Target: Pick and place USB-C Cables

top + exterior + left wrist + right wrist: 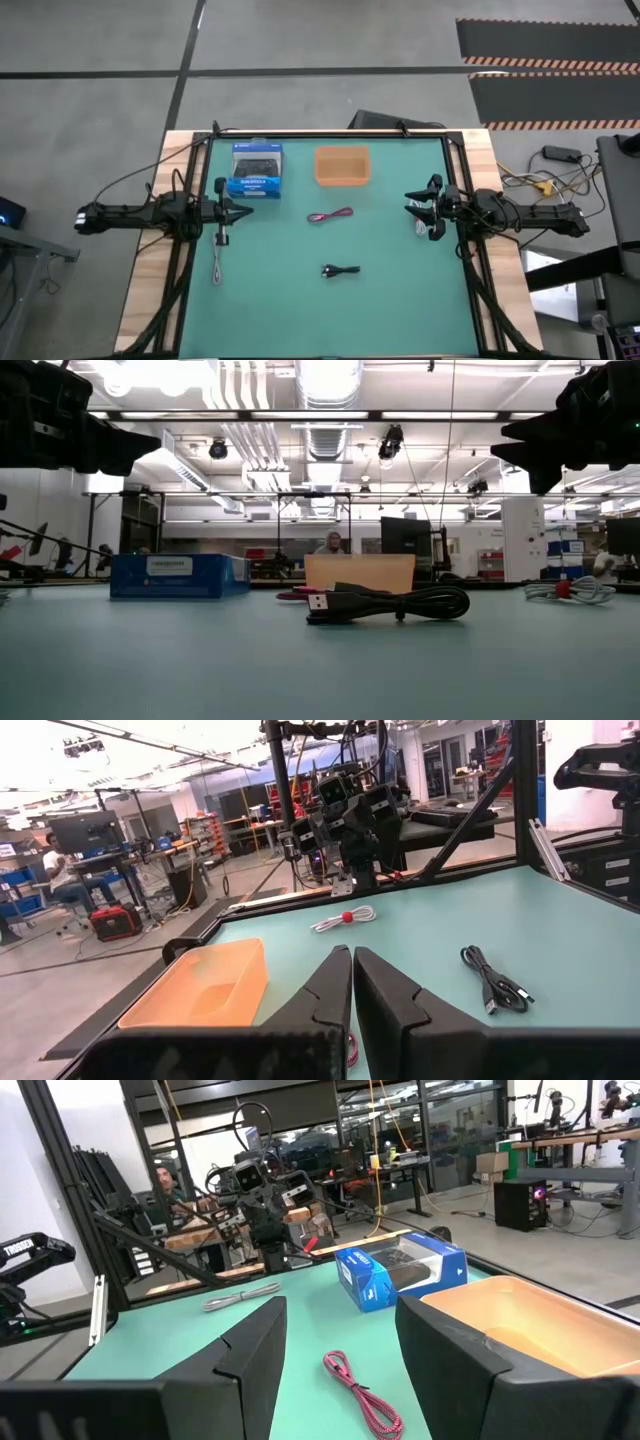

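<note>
Counter [390,310]: a green surface framed in pale wood, seen from above with one arm at each side.

Red-pink cable [330,216]: bundled near the middle of the counter, just in front of the orange tray. It is also seen between the right fingers in the right wrist view [362,1395].

Black cable [340,270]: bundled, placed toward the front edge of the counter, well apart from both arms. In the low view it is the nearest item, with its plug turned to the left [385,603].

White cable [434,228]: coiled with a red tie, found at the right side of the counter, beside the right gripper; also shown in the left wrist view [343,918].

Grey cable [218,262]: folded into a long, narrow bundle at the left side, in front of the left gripper; also shown in the right wrist view [241,1294].

Orange tray [342,165]: placed at the back of the counter, nothing seen inside it.

Blue box [255,171]: set beside the tray, on its left.

Left gripper [240,210]: held above the left side of the counter, fingers [330,990] pressed together, nothing gripped.

Right gripper [412,203]: held above the right side, fingers [255,1345] partly open, nothing gripped.
</note>
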You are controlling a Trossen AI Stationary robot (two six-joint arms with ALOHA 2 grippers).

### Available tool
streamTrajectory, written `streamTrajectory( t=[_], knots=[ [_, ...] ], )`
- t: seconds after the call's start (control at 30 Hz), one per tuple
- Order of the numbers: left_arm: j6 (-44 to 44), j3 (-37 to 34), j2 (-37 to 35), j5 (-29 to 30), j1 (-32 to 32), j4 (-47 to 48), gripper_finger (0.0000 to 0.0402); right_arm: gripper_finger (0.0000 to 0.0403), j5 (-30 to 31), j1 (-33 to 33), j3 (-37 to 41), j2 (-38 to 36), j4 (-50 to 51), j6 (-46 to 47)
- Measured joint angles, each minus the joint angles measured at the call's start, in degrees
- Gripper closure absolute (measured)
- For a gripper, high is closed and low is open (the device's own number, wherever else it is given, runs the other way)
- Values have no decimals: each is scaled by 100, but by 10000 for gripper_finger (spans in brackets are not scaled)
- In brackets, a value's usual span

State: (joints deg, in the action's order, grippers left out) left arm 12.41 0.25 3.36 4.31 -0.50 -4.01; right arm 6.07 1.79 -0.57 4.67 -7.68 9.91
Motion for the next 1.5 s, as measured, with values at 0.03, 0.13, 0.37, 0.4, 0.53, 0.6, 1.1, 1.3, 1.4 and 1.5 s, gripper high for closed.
streamTrajectory(
  t=[0.03, 0.13, 0.37, 0.4, 0.53, 0.6, 1.1, 1.3, 1.4, 1.5],
  knots=[
    [0, 0, 0, -1, -1, 0, 401, 223, 2, 0, 0, -2, -2, 0],
    [1, 0, 0, -1, 1, 0, 401, 223, 2, 1, -1, 0, 0, 0],
    [2, 0, -2, 0, 0, 0, 401, 223, 15, 1, -1, 0, 39, -1883],
    [2, 0, 0, -1, 1, 0, 401, 223, 13, 1, -1, 0, 39, -2244],
    [1, 0, -2, 0, 1, 0, 401, 223, 9, 1, -1, -2, 38, -3216],
    [1, 0, -2, -1, 1, 0, 401, 223, 8, 0, -1, 0, 38, -3400],
    [290, 0, -2, 41, 1, -27, 401, 223, 0, 0, -1, -1, 17, -2738],
    [276, 0, -2, 43, -1, -643, 401, 223, 0, 1, -1, -2, 15, -1428],
    [-505, 0, 8, -35, -3, -1234, 401, 223, 1, 1, -1, -2, -4, -1206],
    [-1222, -2, 6, -35, -3, -1785, 401, 223, 0, 0, -1, -2, -123, -1266]
  ],
)
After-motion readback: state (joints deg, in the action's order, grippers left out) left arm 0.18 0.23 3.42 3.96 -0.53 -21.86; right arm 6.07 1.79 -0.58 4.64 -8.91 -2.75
